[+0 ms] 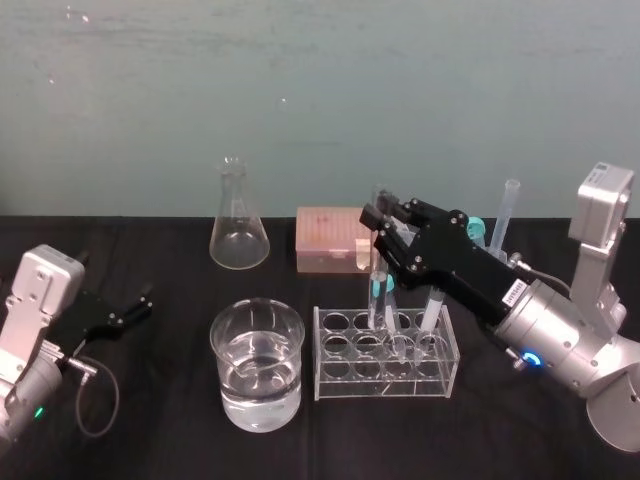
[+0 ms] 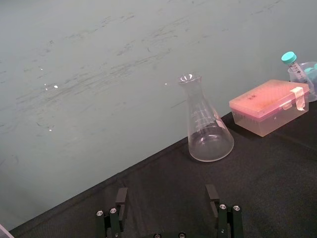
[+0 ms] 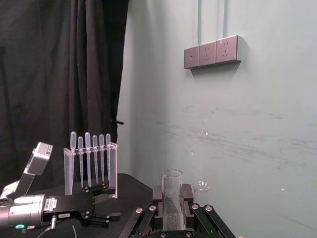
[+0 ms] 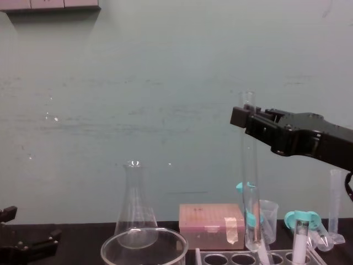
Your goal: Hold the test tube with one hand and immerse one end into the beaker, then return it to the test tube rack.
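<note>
The right gripper (image 1: 378, 222) is clamped on the test tube (image 1: 376, 275) just below its flared lip. The tube stands upright over the back row of the test tube rack (image 1: 350, 380), which sits about midway between the table's (image 1: 150, 420) front and back, right of centre. The beaker (image 1: 228, 350), partly filled with clear liquid, stands just beside the rack's left end. The tube is thin, bare glass, so it is probably light, stiff, slick and easily cracked. A moderate squeeze high on the straight wall, as here, seems the sound hold, since it leaves the long lower end free to dip. The lip would also catch against the fingers if the tube slid. The head view shows tube, rack and beaker laid out together, but the rack's walls blur where the round bottom ends. From the side, the chest view puts the test tube (image 4: 249, 176) bottom at or just above the rack's top, and I cannot tell whether it sits in a hole. It also shows the right gripper (image 4: 245, 117) well above the table. The right wrist view alone looks along the fingers, with the lip of the test tube (image 3: 172, 178) standing proud of them. The left gripper (image 1: 135, 308) rests by the table's left edge, and in its own view the left gripper (image 2: 167, 198) is spread with nothing between its fingers.
</note>
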